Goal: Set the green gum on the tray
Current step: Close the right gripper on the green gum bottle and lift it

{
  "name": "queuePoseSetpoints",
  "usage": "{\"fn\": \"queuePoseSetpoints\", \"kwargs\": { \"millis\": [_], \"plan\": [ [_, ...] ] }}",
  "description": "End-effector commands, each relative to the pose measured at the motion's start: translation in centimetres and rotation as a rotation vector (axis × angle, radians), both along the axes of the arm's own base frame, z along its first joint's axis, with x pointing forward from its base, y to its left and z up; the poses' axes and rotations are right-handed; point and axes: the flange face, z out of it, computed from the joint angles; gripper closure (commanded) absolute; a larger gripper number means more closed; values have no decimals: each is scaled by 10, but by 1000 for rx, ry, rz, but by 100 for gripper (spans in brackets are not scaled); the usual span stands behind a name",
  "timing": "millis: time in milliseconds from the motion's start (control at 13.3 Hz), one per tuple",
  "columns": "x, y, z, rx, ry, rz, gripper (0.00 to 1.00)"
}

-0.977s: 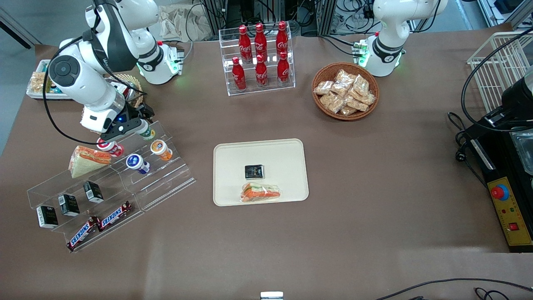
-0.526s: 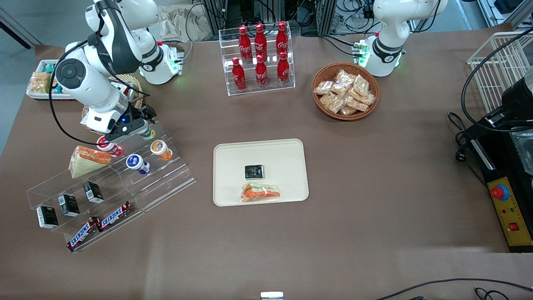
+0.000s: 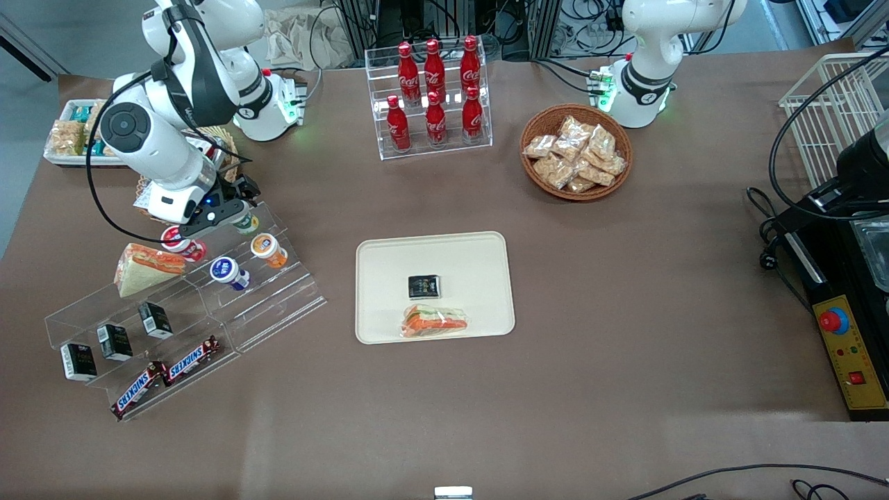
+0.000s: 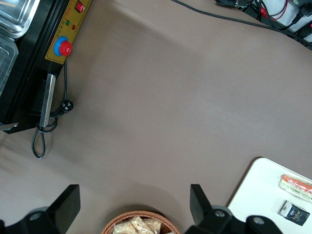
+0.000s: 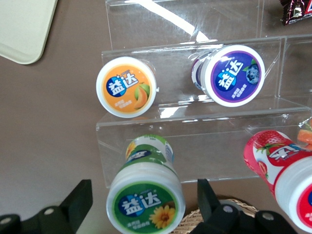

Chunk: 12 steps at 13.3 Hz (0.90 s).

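Observation:
The green gum lies on the top step of a clear stepped shelf at the working arm's end of the table. In the right wrist view the green gum shows its green label facing the camera. My right gripper is at the bottle. In the wrist view the gripper is open, with one black finger on each side of the bottle and a gap at each. The cream tray lies at the table's middle; its corner shows in the wrist view.
An orange-lidded bottle, a blue-lidded bottle and a red-lidded bottle share the shelf with a sandwich. The tray holds a black packet and a wrapped sandwich. A cola rack and a snack basket stand farther off.
The arm's elbow has shifted a little toward the table's middle. The gripper has stayed around the green gum, fingers still apart.

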Motion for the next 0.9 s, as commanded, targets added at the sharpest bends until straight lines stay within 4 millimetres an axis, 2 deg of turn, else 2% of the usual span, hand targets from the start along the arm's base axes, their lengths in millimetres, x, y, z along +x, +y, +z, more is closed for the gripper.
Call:
{"fn": "queuePoseSetpoints", "kwargs": {
  "millis": [0,75,226,451,827],
  "plan": [
    [1,-1,-2,-7,-15,17,54],
    [1,-2,0,-6,-18,15,63],
    [2,-2,2,-6,-23,16,72],
    [3,-2,8,-5,-29,18,74],
    [22,8,64,6,-32,-5,76]
  ]
}}
